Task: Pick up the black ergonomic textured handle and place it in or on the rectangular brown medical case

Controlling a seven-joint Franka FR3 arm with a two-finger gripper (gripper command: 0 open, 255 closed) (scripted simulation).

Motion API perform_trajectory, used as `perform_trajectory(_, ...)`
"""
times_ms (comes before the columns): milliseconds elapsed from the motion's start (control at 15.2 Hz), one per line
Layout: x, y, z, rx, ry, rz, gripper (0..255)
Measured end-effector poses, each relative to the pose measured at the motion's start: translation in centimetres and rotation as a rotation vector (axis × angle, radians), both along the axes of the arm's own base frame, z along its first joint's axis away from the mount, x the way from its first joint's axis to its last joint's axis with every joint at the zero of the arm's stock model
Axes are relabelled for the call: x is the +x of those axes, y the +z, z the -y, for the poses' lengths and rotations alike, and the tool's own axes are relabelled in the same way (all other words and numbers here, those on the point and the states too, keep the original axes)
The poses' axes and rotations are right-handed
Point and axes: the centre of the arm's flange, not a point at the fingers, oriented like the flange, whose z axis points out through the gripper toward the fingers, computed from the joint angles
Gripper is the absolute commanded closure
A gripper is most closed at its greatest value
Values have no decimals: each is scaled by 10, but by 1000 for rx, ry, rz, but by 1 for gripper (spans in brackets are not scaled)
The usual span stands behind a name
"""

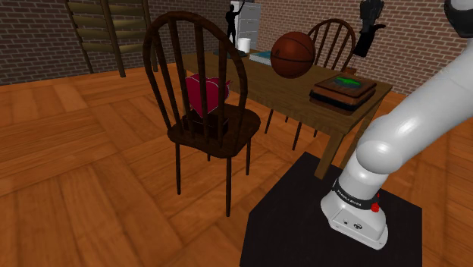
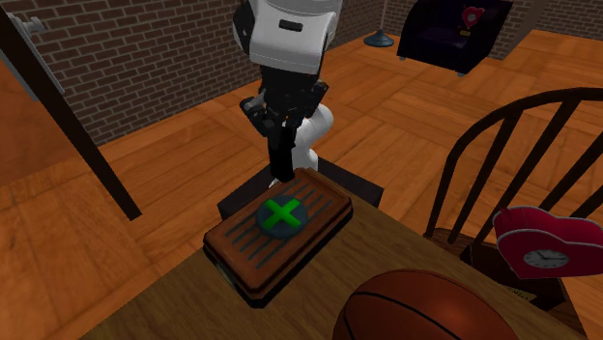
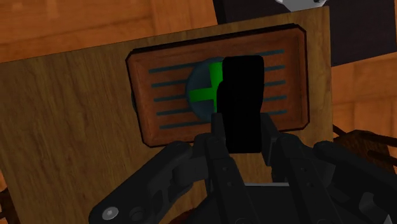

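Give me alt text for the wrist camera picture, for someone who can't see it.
The black gripper clasps a black handle between its fingers, over a rectangular brown case marked with a green cross. The case lies on a wooden table, with orange wood floor beyond.

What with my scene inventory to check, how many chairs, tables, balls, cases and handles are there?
Wooden chairs: 2
Table: 1
Basketball: 1
Brown case: 1
Black handle: 1
Total: 6
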Motion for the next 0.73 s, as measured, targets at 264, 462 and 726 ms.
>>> perform_trajectory(264, 2, -17, 7, -2, 1, -1, 255)
perform_trajectory(462, 2, -33, 7, -2, 2, -1, 255)
perform_trajectory(726, 4, -53, 8, -2, 1, -1, 255)
